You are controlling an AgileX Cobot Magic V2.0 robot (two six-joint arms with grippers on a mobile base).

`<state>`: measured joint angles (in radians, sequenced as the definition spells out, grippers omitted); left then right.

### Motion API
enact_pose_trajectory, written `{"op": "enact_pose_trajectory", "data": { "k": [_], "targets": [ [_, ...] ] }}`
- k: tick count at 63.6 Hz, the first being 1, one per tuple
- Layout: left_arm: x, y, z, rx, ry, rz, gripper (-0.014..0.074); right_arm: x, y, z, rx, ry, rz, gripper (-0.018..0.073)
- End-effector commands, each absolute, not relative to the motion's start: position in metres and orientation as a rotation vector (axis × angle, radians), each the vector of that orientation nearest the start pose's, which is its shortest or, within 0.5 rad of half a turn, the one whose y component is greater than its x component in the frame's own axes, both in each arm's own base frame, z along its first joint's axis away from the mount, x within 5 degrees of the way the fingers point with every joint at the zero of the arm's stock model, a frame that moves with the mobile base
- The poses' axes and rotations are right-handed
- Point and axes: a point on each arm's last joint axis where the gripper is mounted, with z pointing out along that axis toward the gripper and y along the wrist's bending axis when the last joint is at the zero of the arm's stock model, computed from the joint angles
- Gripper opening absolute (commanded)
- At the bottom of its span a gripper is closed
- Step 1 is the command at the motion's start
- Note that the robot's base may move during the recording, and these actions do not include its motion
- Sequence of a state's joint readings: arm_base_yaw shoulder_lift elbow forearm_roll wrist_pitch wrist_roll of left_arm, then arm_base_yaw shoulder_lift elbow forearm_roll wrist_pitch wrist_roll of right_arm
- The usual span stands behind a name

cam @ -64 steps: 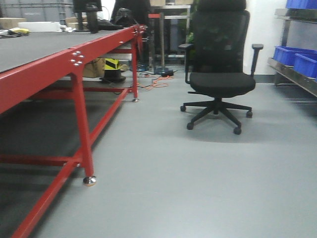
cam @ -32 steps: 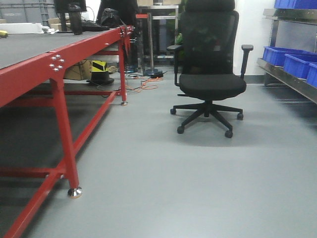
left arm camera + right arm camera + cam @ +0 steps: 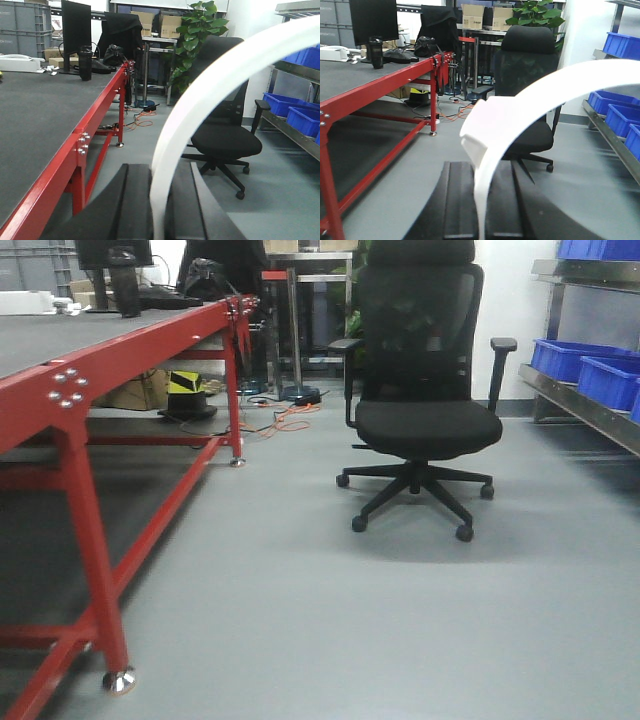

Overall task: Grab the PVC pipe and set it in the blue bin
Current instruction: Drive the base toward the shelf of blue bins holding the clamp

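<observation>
In the left wrist view my left gripper (image 3: 159, 172) is shut on a white curved PVC pipe (image 3: 200, 95). The pipe arches up and to the right from between the black fingers (image 3: 134, 200). In the right wrist view my right gripper (image 3: 481, 167) is shut on a second white curved piece (image 3: 535, 95) with a flat tab at its left. Its fingers (image 3: 460, 200) press on both sides. Blue bins (image 3: 565, 357) sit on a metal shelf at the right and also show in the wrist views (image 3: 300, 117) (image 3: 616, 119). Neither gripper shows in the front view.
A long red-framed table (image 3: 120, 360) with a grey top runs along the left, its leg (image 3: 95, 570) close by. A black office chair (image 3: 425, 420) stands ahead on the grey floor. Cables (image 3: 285, 415) and boxes lie near the back wall.
The front view has advanced and shifted. The chair is nearer and larger, and the red table leg has slid left and down in the frame.
</observation>
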<state>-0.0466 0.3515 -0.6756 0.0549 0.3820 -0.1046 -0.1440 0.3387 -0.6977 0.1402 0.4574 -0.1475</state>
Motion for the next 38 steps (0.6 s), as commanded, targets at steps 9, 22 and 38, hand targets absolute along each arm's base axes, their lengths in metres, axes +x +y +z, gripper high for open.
{"op": "enact_pose_trajectory", "data": {
  "k": [9,22,38],
  "targets": [
    [0.0587,-0.0013,0.3824,-0.018,1.506,-0.072,-0.0111,0.0530,-0.0023,0.3836,0.044,1.543,-0.089,-0.0154],
    [0.0587,-0.0013,0.3824,-0.018,1.506,-0.072,-0.0111,0.0530,-0.0023,0.3836,0.044,1.543,-0.089,-0.0154],
    [0.0587,-0.0013,0.3824,-0.018,1.506,-0.072,-0.0111,0.0530,-0.0023,0.3836,0.044,1.543,-0.089,-0.0154]
  ]
}}
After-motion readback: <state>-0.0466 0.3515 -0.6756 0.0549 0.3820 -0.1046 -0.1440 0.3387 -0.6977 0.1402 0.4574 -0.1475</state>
